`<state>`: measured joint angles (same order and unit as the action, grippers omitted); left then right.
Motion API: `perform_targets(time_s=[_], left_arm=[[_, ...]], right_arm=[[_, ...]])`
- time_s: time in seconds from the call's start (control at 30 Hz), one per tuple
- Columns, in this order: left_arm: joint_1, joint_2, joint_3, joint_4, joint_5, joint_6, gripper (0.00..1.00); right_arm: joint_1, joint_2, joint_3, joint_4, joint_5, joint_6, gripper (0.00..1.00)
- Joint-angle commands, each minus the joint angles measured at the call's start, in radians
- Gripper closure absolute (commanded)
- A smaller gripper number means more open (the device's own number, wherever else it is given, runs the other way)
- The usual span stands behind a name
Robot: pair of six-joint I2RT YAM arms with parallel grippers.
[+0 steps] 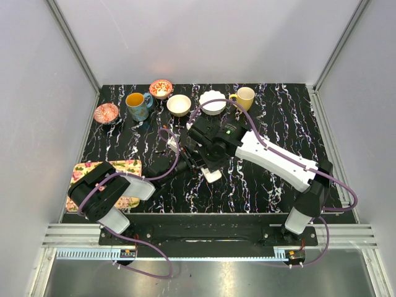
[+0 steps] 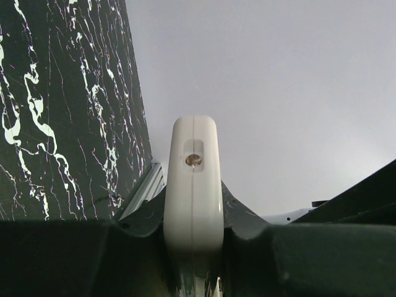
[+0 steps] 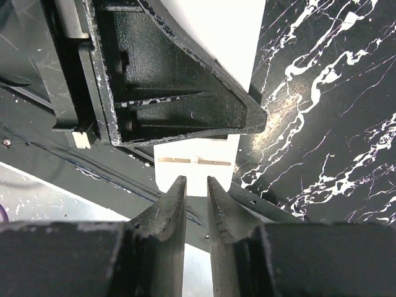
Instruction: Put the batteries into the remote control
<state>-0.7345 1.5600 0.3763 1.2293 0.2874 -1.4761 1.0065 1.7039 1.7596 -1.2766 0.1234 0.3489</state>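
Remote control (image 2: 193,176) in left tool (image 2: 193,224) (edge-on)

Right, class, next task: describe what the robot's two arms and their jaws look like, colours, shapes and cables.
Both the left arm and the right arm have smooth white shells on their long links and black joints and wrists. A purple cable runs along each, looping free in places. The right gripper has black, scuffed jaws tapering to narrow tips.
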Motion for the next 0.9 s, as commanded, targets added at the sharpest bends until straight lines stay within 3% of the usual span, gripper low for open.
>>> perform_targets(time_s=[0.0, 0.17, 0.27, 0.3, 0.43, 0.57, 0.87], left_arm=[[-0.006, 0.002, -0.004, 0.21, -0.01, -0.016, 1.0], [-0.003, 0.008, -0.004, 0.223, -0.008, -0.024, 1.0], [-0.003, 0.003, 0.001, 0.223, -0.002, -0.024, 1.0], [-0.003, -0.003, 0.001, 0.222, -0.002, -0.026, 1.0], [-0.003, -0.023, -0.014, 0.222, 0.001, -0.018, 1.0], [-0.002, -0.032, -0.019, 0.229, 0.002, -0.018, 1.0], [0.0, -0.038, 0.003, 0.266, 0.022, -0.035, 1.0]], right_arm=[[0.006, -0.049, 0.06, 0.008, 0.041, 0.016, 0.75], [-0.005, -0.127, 0.075, 0.002, 0.156, 0.056, 0.74], [-0.077, -0.263, -0.073, 0.156, 0.09, 0.11, 0.7], [-0.098, -0.342, -0.178, 0.205, 0.052, 0.139, 0.66], [-0.183, -0.502, -0.397, 0.403, -0.086, 0.228, 0.31], [-0.207, -0.628, -0.604, 0.587, -0.191, 0.301, 0.18], [-0.25, -0.788, -0.88, 0.888, -0.349, 0.466, 0.14]])
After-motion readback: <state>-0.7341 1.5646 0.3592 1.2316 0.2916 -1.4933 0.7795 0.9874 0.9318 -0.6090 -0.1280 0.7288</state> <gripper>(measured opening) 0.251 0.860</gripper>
